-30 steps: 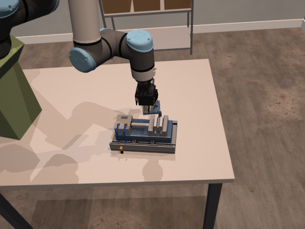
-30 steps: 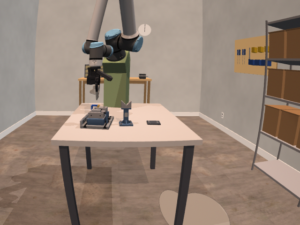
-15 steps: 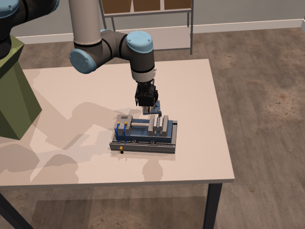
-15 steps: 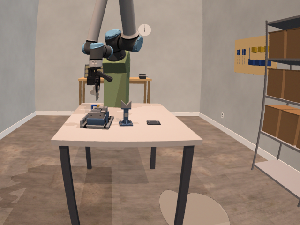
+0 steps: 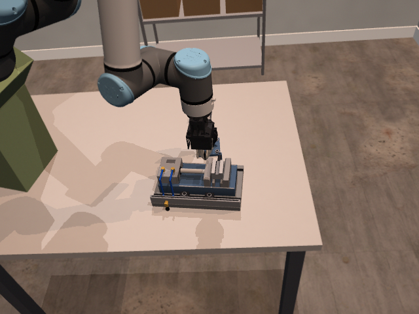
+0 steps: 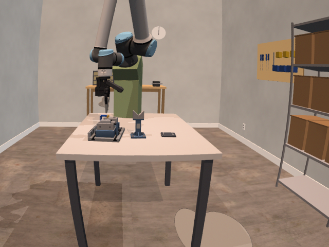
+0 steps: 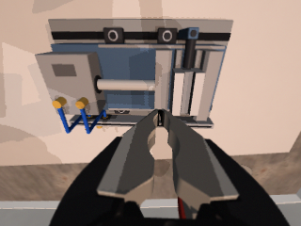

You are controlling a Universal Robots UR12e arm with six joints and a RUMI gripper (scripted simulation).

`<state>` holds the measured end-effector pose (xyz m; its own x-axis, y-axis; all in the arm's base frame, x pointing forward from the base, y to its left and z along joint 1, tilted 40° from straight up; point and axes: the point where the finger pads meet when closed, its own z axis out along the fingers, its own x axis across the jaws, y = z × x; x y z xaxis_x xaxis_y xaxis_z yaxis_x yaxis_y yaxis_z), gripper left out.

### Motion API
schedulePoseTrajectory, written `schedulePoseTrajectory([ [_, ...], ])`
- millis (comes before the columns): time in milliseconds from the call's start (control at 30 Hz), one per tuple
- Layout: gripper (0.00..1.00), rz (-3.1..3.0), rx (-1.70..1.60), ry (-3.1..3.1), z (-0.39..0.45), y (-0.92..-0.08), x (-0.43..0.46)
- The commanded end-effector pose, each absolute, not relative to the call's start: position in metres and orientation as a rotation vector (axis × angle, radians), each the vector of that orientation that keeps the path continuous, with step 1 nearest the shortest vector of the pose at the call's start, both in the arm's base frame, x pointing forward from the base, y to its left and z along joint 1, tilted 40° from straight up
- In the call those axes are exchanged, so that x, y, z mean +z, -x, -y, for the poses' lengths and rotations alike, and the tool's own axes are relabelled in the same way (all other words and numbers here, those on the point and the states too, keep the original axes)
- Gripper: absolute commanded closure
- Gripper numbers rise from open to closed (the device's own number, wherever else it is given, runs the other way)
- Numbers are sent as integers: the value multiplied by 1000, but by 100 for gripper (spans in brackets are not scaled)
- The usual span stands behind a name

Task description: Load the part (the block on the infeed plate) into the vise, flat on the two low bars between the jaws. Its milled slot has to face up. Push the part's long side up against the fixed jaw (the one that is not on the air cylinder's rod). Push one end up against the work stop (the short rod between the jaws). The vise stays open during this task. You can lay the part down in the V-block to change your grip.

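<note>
On the desk [image 5: 270,216] [image 6: 138,148] [image 7: 263,94], the slotted part [image 5: 217,169] [image 7: 189,94] lies between the vise jaws; the end effector [image 5: 203,157] [image 6: 106,111] [image 7: 159,110] is pressed together, only seating maybe left.

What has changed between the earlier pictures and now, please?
The gripper has come down slightly above the table. Nothing was visibly taken hold of or let go. The part stayed between the jaws of the vise; the V-block looks unmoved.
</note>
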<state>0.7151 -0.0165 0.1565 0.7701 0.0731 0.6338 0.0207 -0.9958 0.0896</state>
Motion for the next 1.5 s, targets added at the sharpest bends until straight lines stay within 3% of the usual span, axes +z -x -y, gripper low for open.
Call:
schedulePoseTrajectory([
  [0, 100, -77, 1038, -2882, 17, -720, 151],
  [1467, 100, -77, 1038, -2882, 17, -735, 133],
])
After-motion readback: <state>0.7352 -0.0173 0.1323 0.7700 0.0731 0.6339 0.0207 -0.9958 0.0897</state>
